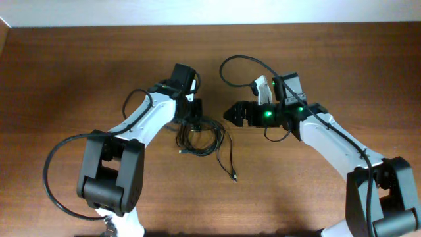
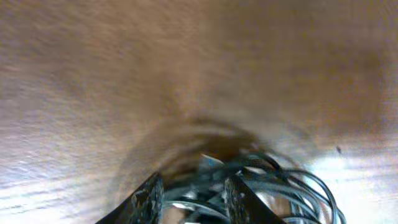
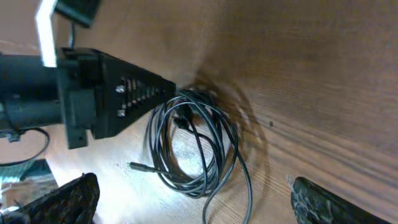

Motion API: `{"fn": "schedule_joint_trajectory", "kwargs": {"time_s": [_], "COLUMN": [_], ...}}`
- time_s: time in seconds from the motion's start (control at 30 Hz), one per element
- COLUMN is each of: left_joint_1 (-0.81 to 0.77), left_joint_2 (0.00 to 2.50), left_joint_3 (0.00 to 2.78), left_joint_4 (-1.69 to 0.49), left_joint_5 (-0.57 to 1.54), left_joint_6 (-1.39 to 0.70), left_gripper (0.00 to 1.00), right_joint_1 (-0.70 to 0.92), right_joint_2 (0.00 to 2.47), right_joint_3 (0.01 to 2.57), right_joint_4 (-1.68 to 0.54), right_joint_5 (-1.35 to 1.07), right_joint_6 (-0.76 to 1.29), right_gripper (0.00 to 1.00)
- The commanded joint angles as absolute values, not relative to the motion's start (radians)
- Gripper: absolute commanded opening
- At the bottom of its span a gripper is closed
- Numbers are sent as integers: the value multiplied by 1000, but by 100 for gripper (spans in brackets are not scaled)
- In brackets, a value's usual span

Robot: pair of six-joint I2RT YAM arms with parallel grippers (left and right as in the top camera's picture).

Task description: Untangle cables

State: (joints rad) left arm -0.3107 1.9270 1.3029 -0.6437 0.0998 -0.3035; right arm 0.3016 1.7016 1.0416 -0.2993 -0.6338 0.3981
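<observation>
The cables (image 1: 209, 139) lie as a loose black coil on the wooden table, between the two arms. One tail runs toward the front and ends in a small plug (image 1: 234, 178). My left gripper (image 1: 192, 120) is down at the coil's back edge. In the left wrist view its fingers (image 2: 147, 200) stand partly apart, with cable strands (image 2: 280, 180) crossing the gap of the left gripper (image 2: 193, 200). My right gripper (image 1: 228, 113) hovers just right of the coil, wide open. In the right wrist view the coil (image 3: 199, 143) and a plug (image 3: 138, 166) lie ahead of the empty right gripper (image 3: 199, 208).
A thick black arm wire (image 1: 237, 62) arcs behind the right wrist. Another arm wire (image 1: 56, 158) loops beside the left arm's base. The table's back edge (image 1: 210, 25) runs along the top of the overhead view.
</observation>
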Motion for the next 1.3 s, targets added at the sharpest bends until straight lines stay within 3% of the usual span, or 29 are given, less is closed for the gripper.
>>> {"fn": "schedule_joint_trajectory", "kwargs": {"time_s": [0.0, 0.07, 0.23, 0.33, 0.47, 0.53, 0.63, 0.77, 0.9, 0.93, 0.97, 1.17, 1.27], "left_joint_1": [-244, -207, -167, -169, -172, -172, -172, -172, -172, -172, -172, -172, -172], "left_joint_2": [1943, 1963, 1993, 1993, 1993, 1993, 1993, 1993, 1993, 1993, 1993, 1993, 1993], "left_joint_3": [1305, 1305, 1305, 1305, 1305, 1305, 1305, 1305, 1305, 1305, 1305, 1305, 1305], "left_joint_4": [-638, -636, -636, -624, -609, -609, -609, -606, -606, -606, -605, -602, -602], "left_joint_5": [88, 89, 274, 278, 300, 300, 300, 300, 300, 300, 300, 300, 301], "left_joint_6": [-314, -314, -305, -307, -307, -307, -307, -306, -307, -306, -306, -306, -306], "left_gripper": [35, 36, 33, 34, 35, 36, 36, 35, 37, 37, 37, 38, 39], "right_joint_1": [342, 377, 467, 511, 550, 548, 549, 550, 550, 547, 535, 451, 450], "right_joint_2": [1695, 1696, 1709, 1743, 1835, 1868, 1905, 1921, 1921, 1921, 1917, 1829, 1829], "right_joint_3": [1036, 1032, 1032, 1032, 1032, 1032, 1032, 1032, 1032, 1032, 1036, 1217, 1232], "right_joint_4": [-328, -313, -244, -201, -129, -127, -131, -152, -236, -271, -311, -699, -738], "right_joint_5": [-495, -459, -350, -265, -244, -194, -160, -165, -141, -65, -9, -14, -132], "right_joint_6": [465, 465, 465, 465, 465, 465, 466, 473, 473, 478, 519, 554, 418], "right_gripper": [99, 88, 47, 31, 32, 40, 39, 26, 24, 11, 4, 7, 7]}}
